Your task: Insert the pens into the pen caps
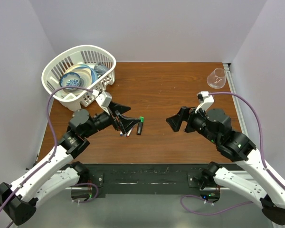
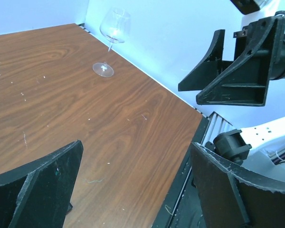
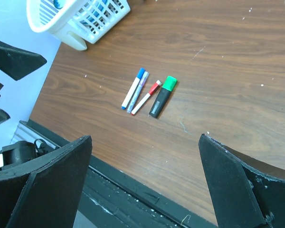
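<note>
Wood-grain table (image 3: 237, 57), near edge: four pens (image 3: 137, 92) laid parallel, close together, pen caps (image 3: 169, 83) apparently at their far ends, grouped for reach. Left gripper (image 1: 127, 115) hangs well above them, jaws wide, empty. Right gripper (image 1: 173, 121) likewise spread and empty, well apart, facing them.

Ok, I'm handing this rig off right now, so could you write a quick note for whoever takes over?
Left gripper: open, empty, well above the pens. Right gripper: open, empty, facing it from the right.
Four pens lie side by side on the table, near its front edge: white pen with blue cap, grey-purple pen, thin pen with red cap, black marker with green cap.
Done: those three caps appear fitted; no loose cap in view.
Left: the grey-purple pen's end is too small to judge; check it, and that caps are seated.
</note>
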{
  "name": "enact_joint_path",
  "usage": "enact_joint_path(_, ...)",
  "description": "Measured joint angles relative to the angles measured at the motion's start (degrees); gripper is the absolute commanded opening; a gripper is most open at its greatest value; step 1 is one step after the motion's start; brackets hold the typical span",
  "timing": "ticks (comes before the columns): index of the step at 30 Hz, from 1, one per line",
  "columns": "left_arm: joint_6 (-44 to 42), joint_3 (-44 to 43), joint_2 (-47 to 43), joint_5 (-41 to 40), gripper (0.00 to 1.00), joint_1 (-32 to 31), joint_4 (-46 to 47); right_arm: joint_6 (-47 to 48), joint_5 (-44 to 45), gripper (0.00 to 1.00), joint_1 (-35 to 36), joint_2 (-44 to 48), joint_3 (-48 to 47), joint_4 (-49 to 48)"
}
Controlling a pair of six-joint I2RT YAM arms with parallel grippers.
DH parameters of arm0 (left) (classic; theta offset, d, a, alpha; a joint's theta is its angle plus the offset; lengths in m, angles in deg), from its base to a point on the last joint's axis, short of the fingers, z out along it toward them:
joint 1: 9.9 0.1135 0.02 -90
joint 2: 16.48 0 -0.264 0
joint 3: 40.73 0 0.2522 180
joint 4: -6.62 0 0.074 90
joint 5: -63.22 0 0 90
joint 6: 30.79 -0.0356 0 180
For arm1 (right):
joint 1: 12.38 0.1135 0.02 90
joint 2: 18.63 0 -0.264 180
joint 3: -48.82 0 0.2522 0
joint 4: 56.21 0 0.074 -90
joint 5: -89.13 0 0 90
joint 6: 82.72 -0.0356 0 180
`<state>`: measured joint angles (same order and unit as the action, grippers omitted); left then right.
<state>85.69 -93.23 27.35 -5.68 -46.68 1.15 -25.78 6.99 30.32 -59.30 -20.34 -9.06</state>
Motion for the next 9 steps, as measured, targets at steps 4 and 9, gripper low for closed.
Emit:
enact_joint_path(4, 0.57, 0.81, -0.33, 0.26, 1.00, 0.00, 1.03, -0.44, -0.11, 0.99, 0.00, -0.52, 0.00, 0.02)
enact_joint_path(9, 0.96, 1.03, -0.72, 0.28, 1.00, 0.00, 1.55, -0.50, -0.17, 0.99, 0.00, 0.28, 0.00, -0.13)
